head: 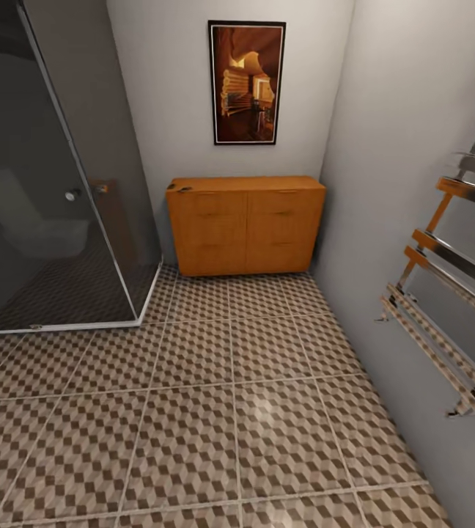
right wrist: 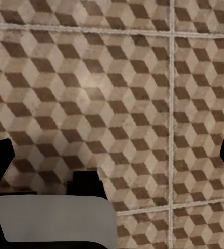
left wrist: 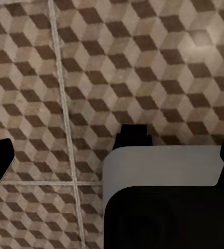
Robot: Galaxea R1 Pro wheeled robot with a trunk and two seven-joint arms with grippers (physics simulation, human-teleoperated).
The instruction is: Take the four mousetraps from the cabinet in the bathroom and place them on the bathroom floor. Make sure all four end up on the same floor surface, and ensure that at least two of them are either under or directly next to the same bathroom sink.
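Mousetraps are not distinguishable yet; only two small dark specks sit on the cabinet (head: 245,224) top at its corner nearest the shower enclosure (head: 54,191), too small to identify. That orange-brown cabinet stands against the far wall under a framed picture (head: 246,82), its drawer fronts shut, with the shower enclosure just beside one end and a wall carrying a towel rail (head: 450,293) at the other. Between the cabinet and the robot stretches open bathroom floor (head: 230,425), cube-patterned tiles with pale grout. Both wrist views look straight down on those tiles; the left gripper (left wrist: 112,155) and right gripper (right wrist: 112,158) each show dark fingertips spread to opposite edges, holding nothing. This looks like the approach step, nothing fetched so far. Next, I judge, the base must roll up to the cabinet front so an arm can reach a drawer handle or the top.
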